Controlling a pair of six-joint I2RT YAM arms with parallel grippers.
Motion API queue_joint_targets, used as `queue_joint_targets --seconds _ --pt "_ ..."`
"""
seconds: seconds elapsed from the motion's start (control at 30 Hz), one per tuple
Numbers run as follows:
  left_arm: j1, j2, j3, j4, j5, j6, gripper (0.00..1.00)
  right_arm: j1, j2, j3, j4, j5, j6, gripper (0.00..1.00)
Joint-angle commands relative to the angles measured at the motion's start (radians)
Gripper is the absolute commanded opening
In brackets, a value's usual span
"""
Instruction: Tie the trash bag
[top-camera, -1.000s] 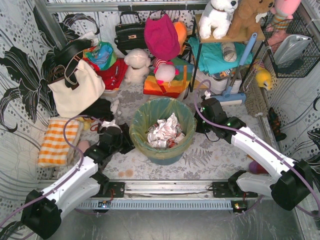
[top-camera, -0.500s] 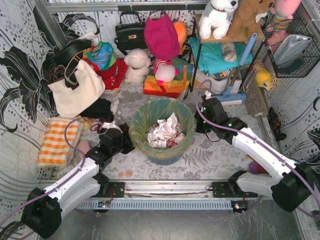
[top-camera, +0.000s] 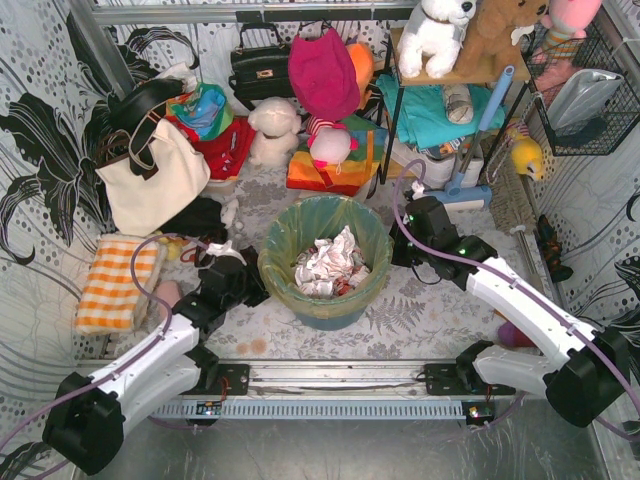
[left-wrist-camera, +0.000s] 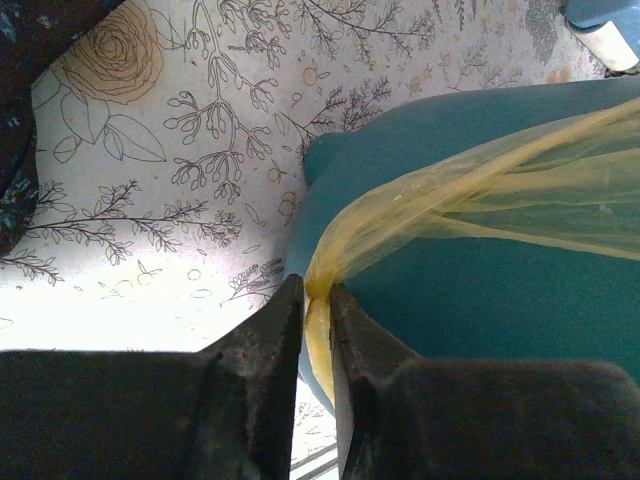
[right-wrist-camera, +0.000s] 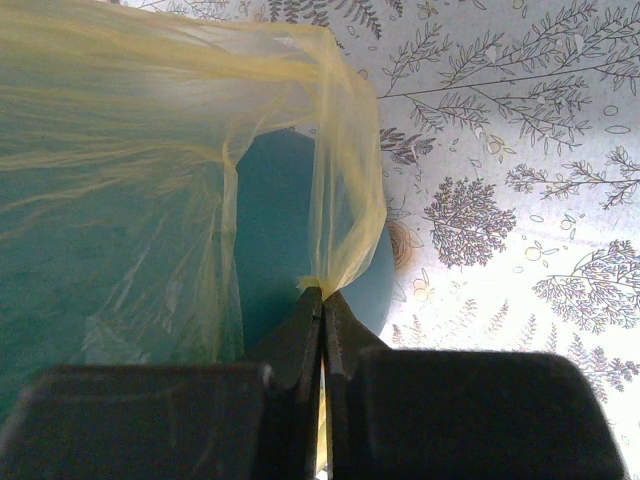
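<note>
Top external: shows bag (top-camera: 322, 213) lining bin (top-camera: 330, 312) at the middle of table (top-camera: 400, 315), rim draped over the edge, crumpled paper (top-camera: 330, 262) inside. Left wrist: catches left gripper (left-wrist-camera: 317, 290) pinching a gathered strand of bag film just beside the bin's outer wall, fingers nearly together. Right wrist: finds right gripper (right-wrist-camera: 322, 292) pressed together on a fold of film drawn out from the opposite side. Farther out, back left: tote (top-camera: 150, 180), well apart from bin.

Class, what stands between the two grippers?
In the top view: the teal bin, lined with the trash bag, crumpled paper inside, between left gripper and right gripper.
</note>
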Motion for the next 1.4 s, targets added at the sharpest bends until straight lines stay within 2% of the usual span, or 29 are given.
queue_joint_targets --seconds 0.0,0.23,0.83,1.17,1.37 --pt "0.004 -0.003 -0.009 0.052 -0.002 0.005 0.18 -0.005 -0.029 -0.008 -0.011 -0.010 0.010 0.00" --pt "0.004 -0.036 0.028 -0.039 -0.039 0.009 0.00 -0.005 -0.074 -0.025 -0.024 0.012 0.014 0.00" --pt "0.004 -0.285 0.189 -0.427 -0.124 0.010 0.00 -0.005 -0.284 -0.073 -0.114 0.012 0.079 0.00" --pt "0.004 -0.303 0.349 -0.555 -0.144 0.041 0.00 -0.005 -0.344 -0.018 -0.157 0.008 0.121 0.00" --pt "0.004 -0.299 0.441 -0.601 -0.167 0.054 0.00 -0.004 -0.371 0.062 -0.227 0.062 0.152 0.00"
